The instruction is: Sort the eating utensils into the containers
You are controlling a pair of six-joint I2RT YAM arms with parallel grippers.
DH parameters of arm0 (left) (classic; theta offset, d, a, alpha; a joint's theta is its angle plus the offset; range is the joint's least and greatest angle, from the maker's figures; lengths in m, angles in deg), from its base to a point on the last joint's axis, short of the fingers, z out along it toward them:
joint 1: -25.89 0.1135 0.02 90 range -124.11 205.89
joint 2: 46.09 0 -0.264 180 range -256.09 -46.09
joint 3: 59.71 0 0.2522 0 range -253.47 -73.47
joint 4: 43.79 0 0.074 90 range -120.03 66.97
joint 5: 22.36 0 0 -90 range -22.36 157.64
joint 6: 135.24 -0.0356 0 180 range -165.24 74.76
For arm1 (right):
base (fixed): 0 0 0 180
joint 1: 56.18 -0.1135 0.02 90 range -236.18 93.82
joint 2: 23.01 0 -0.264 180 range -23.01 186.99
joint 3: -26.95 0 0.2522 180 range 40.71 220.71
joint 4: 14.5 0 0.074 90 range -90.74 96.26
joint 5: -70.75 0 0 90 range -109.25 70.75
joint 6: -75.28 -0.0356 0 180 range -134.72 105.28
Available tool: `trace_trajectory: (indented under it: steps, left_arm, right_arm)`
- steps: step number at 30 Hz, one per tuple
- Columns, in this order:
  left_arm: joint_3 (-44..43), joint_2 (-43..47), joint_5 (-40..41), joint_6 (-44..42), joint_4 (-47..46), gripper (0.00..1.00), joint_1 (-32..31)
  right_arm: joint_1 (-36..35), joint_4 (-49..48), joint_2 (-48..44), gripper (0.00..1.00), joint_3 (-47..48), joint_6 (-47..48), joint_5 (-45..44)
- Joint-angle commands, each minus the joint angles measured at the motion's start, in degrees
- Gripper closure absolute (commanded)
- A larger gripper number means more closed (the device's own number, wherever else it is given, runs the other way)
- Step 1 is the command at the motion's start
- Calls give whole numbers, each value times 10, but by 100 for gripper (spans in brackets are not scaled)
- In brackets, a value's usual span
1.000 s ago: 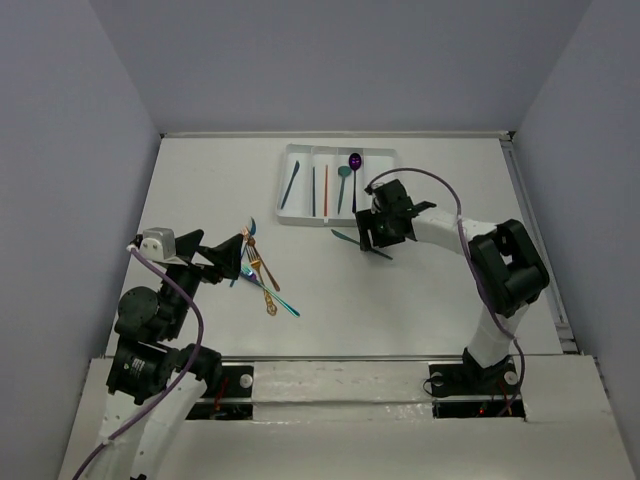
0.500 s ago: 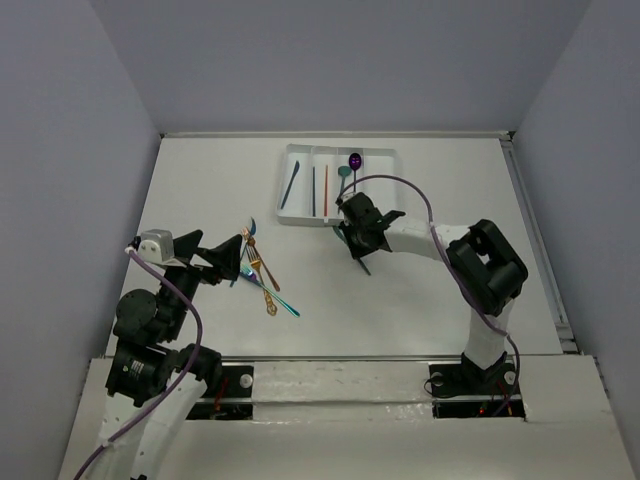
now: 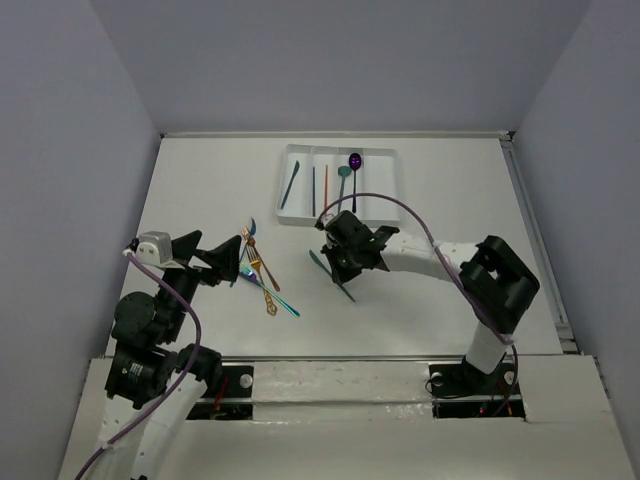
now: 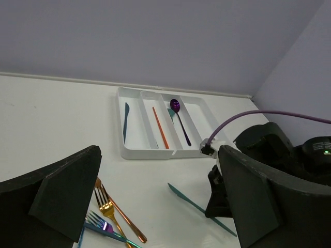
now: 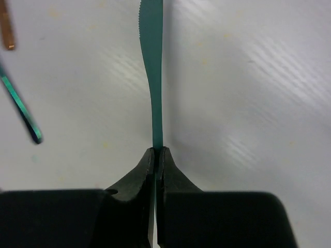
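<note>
**Grasp step.** My right pincer [image 5: 155,155] is clenched on a teal knife [image 5: 152,77] held above mid-surface. Next, I judge, comes a level carry to the tray [image 3: 380,195] by the far edge. Counting from the left edge, its compartments hold another knife [image 3: 290,185], then the dark stick [image 3: 313,190] and orange stick [image 3: 325,190], then the teal spoon [image 3: 343,185] and purple spoon [image 3: 354,162]. My left pincer [image 3: 236,258] is released.

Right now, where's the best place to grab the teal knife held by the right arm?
Take its slim handle, coming down from above. The teal knife is held off the table, and the handle is thinner than the serrated blade. The right tool is shut on it there.
</note>
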Motion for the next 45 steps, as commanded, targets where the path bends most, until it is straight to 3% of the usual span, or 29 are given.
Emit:
trace_trajectory:
  steps: [1,7,16,19,24,36,37,42,45]
  left_arm:
    - [-8,9,0,4,-19,1,-4]
    - [-10,6,12,4,-15,1,-4]
    - [-10,-3,7,6,-15,1,-9]
    - [-10,-4,5,5,-15,1,-9]
    - [-10,-3,7,5,-16,1,-15]
    - [-10,-7,3,4,-19,1,-15]
    - [-10,-7,4,3,-19,1,-15]
    - [-10,-9,5,3,-19,1,-15]
    - [-10,-11,6,3,-19,1,-15]
  right_arm:
    - [-18,-20,-89,100,-11,-13,110]
    - [-18,-105,-20,100,100,-40,133]
    - [11,-282,136,100,314,-160,-11]
    - [47,-272,194,100,385,-195,-47]
    - [85,-289,248,100,421,-252,-33]
    - [103,-227,350,100,539,-251,3]
    - [103,-227,351,99,543,-254,1]
    - [103,-221,335,49,522,-243,-1]
    - [103,-202,318,44,517,-222,0]
